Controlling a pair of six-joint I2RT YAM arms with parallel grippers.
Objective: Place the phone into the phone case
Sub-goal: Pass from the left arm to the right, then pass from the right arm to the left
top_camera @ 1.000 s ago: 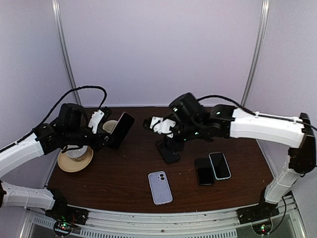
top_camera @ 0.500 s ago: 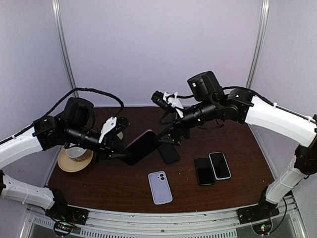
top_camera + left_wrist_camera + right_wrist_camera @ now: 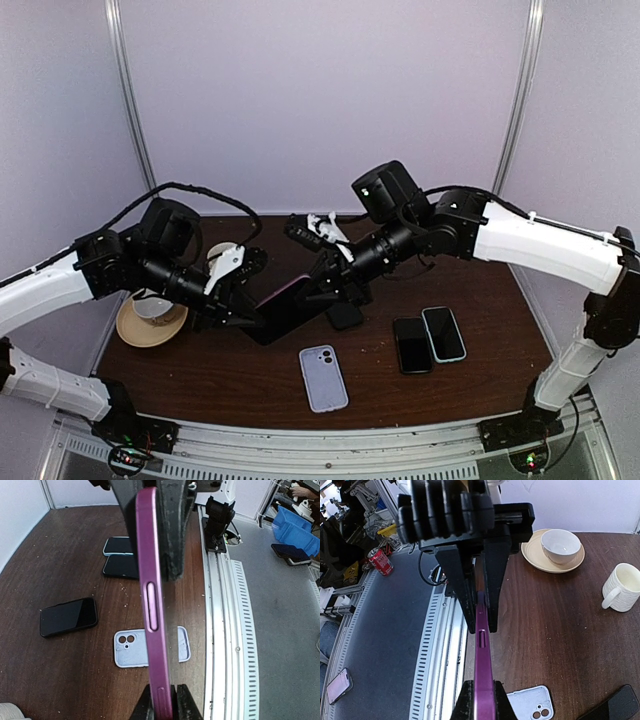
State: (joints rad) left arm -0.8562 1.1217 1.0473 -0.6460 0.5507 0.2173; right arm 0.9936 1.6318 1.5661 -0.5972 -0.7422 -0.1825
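held edge-on in the air just behind the case point(image 3: 323, 378): one purple phone point(image 3: 287, 307), left gripper point(image 3: 250, 316) clamped on one end, right gripper point(image 3: 323, 289) clamped on the other. looks stiff, thin, fairly light, slick along the rim; best pinched across the flat faces, clear of the side buttons. counted: one case, one dark phone point(image 3: 343, 314) behind the case, two more phones point(image 3: 443, 333) to its right, one mug point(image 3: 222, 258), one cup on a saucer point(image 3: 152, 318).

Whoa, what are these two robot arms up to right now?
Both arms hold one purple phone in the air between them: the left hand is shut on one end and the right hand on the other. The pale lilac phone case it is meant for lies flat on the table near the front edge. The phone is not in the case yet.
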